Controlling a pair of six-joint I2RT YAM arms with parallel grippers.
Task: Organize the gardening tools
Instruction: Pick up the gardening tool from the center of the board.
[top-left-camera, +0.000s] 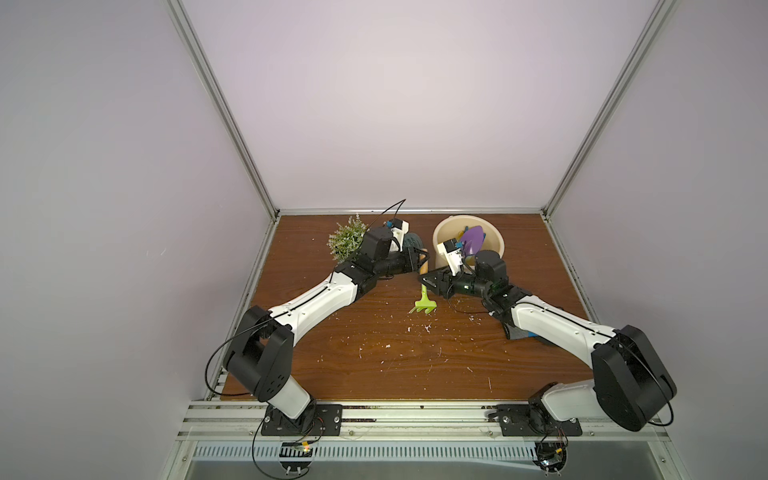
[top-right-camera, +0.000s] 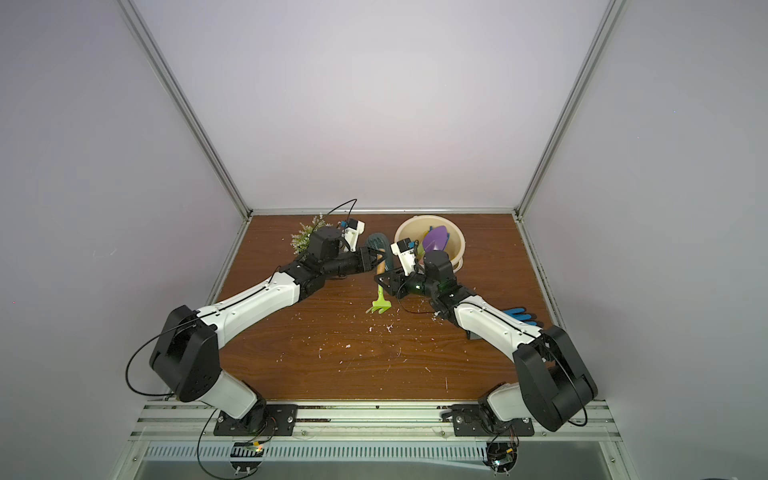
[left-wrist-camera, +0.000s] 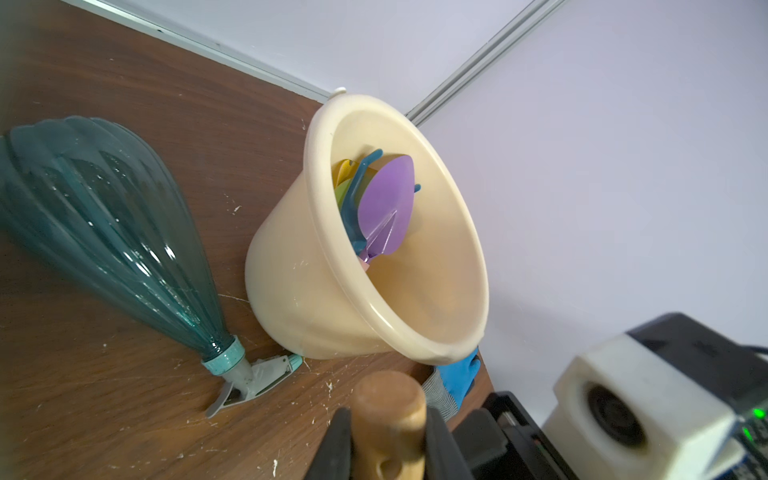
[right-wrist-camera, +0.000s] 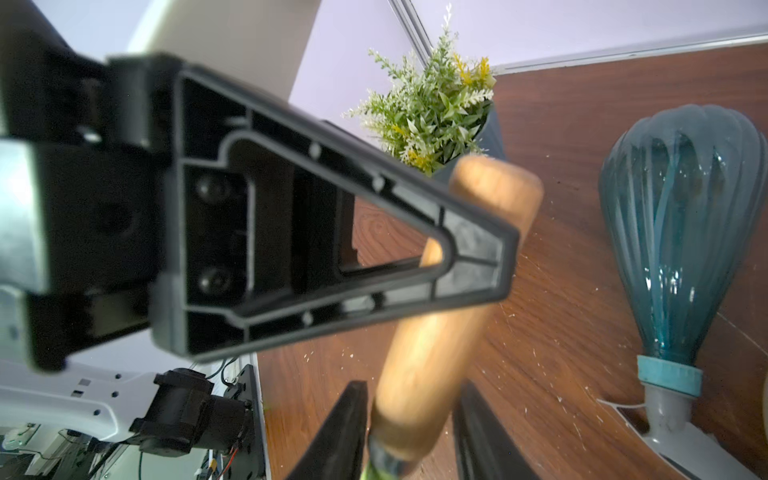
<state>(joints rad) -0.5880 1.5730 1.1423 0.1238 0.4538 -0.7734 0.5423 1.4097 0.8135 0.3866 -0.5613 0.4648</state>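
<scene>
Lime-green rake (top-left-camera: 424, 306) is mid-desk, green head low and wooden handle angled up toward the far edge. I can't tell if the head touches the desk (top-left-camera: 374, 365). Your left gripper (top-left-camera: 422, 259) is clamped on the handle's butt end, fingers narrow with the wood pinched between them in the left wrist view. Your right gripper (top-left-camera: 425, 283) brackets the same handle lower down, by the green end. Its fingers sit close on both sides, but I can't tell if they're pressing.

Teal spray bottle (left-wrist-camera: 104, 216) lies on its side near the far edge, between the potted plant (top-left-camera: 347, 241) and the cream tub (left-wrist-camera: 291, 291). The tub sits at the far edge, right of middle. It holds the purple trowel (left-wrist-camera: 388, 208), blue fork (left-wrist-camera: 359, 183), yellow scoop (left-wrist-camera: 345, 168) and lime-green trowel (left-wrist-camera: 343, 193). Blue-fingered glove (top-right-camera: 519, 318) is by the right edge, partly under your right arm.
</scene>
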